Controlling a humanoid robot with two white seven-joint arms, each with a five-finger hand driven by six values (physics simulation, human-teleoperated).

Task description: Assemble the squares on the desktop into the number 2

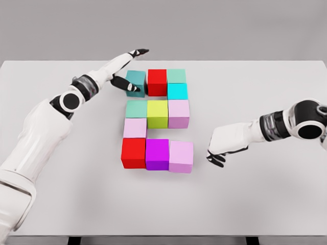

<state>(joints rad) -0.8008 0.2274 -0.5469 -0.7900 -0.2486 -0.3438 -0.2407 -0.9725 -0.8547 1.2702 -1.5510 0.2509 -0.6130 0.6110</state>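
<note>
Several coloured cubes lie on the white table (265,204) in the outline of a 2. The top row holds a dark teal cube (136,80), a red cube (157,81) and a mint cube (176,76), with a cyan cube (177,91) below the mint one. The middle row is a pale teal cube (136,108), a yellow-green cube (157,113) and a pink cube (179,113). Below come a light pink cube (135,127), then a red cube (134,152), a magenta cube (157,153) and a lilac cube (181,156). My left hand (129,71) is spread around the dark teal cube's left side, thumb touching it. My right hand (217,155) rests, fingers relaxed, right of the lilac cube.
Bare table surface stretches to the right of the cubes and along the front edge. The left arm (71,99) crosses the table's left part diagonally. The right forearm (271,125) comes in from the right edge.
</note>
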